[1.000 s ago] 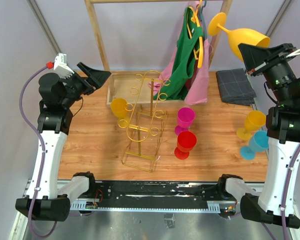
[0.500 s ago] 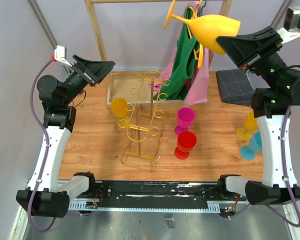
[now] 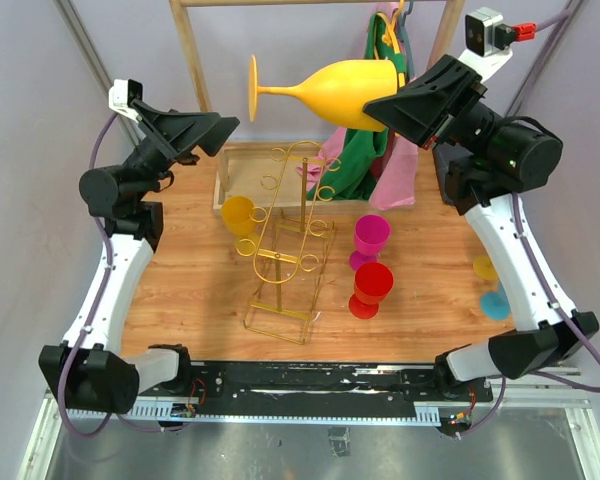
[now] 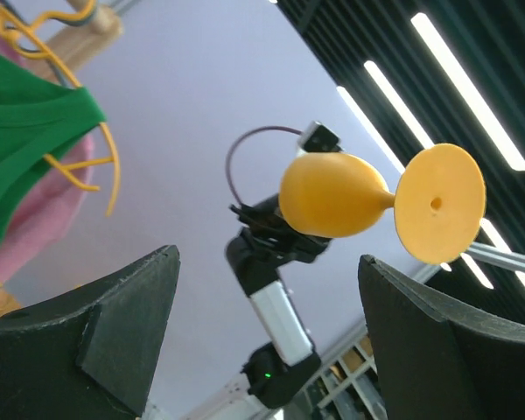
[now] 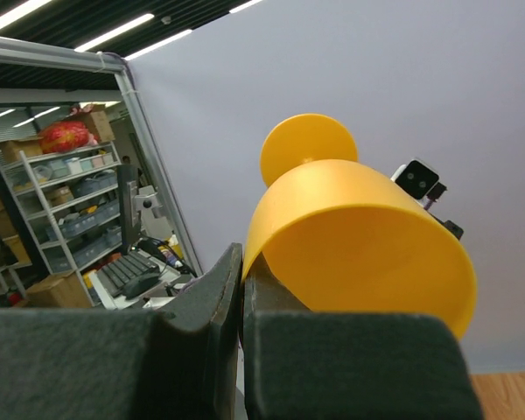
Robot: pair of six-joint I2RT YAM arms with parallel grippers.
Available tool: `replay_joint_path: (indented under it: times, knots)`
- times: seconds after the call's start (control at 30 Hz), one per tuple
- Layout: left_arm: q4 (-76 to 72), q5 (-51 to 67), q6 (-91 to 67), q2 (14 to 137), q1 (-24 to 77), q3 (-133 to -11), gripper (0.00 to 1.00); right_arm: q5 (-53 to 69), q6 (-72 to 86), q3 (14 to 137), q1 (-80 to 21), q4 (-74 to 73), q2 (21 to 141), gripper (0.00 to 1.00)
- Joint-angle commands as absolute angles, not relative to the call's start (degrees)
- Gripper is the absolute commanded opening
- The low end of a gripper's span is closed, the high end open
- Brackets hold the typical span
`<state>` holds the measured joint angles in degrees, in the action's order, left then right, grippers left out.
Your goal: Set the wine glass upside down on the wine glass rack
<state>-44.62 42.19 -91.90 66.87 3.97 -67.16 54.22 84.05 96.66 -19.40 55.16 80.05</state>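
Grip first: the right gripper [image 3: 382, 104] is closed on the rim of the yellow wine glass [image 3: 335, 90], the bowl's wall pinched between its two fingers. The glass lies on its side in the air — bowl at the gripper, stem and foot pointing left. Facing that foot, not touching it, the left gripper [image 3: 218, 130] is raised with its jaws wide apart, holding nothing. The gold wine glass rack [image 3: 290, 240] stands on the table [image 3: 180, 290] below, well apart from the glass.
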Motion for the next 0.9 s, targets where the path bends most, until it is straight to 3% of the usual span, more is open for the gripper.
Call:
replay_joint_path:
  times: [0.0,0.43,0.87]
  knots:
    - [-70.0,41.7,-109.7,69.7,4.2,-65.1,0.87,54.5,91.1,99.7,-22.6,67.6,82.9,0.01]
    - [-91.0,36.0,-128.3,74.2,4.3,-64.1,0.78,53.4,92.7,103.3,-29.6,71.7,91.2,0.01]
    - [-97.0,30.8,-134.9,73.7,4.9,-62.9,0.71,52.9,98.0,112.2,-31.9,74.8,101.2,0.01]
